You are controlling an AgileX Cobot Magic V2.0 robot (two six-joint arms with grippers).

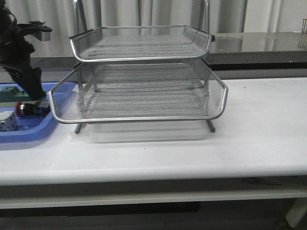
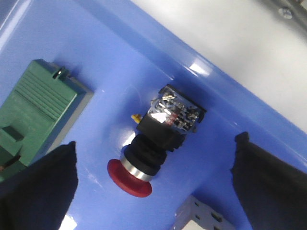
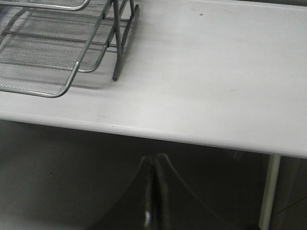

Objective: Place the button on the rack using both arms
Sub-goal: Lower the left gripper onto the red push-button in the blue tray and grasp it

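- Two arms, neither holding anything: the button (image 2: 152,143) lies on its side in the blue tray (image 1: 29,134) at the left edge of the front view, not yet grasped.
- Left gripper (image 2: 153,187) hangs over it, fingers (image 2: 41,182) spread wide, one on each side of the button and clear of it.
- Right gripper (image 3: 152,191) sits off the table's near edge, closed on nothing.
- Green block (image 2: 33,110) and white cube (image 2: 201,215) lie just beside the button, crowding the grasp.
- Farther back, mid-frame, the rack (image 1: 144,81) stands bare; pickup, carry and placing all remain, I judge.
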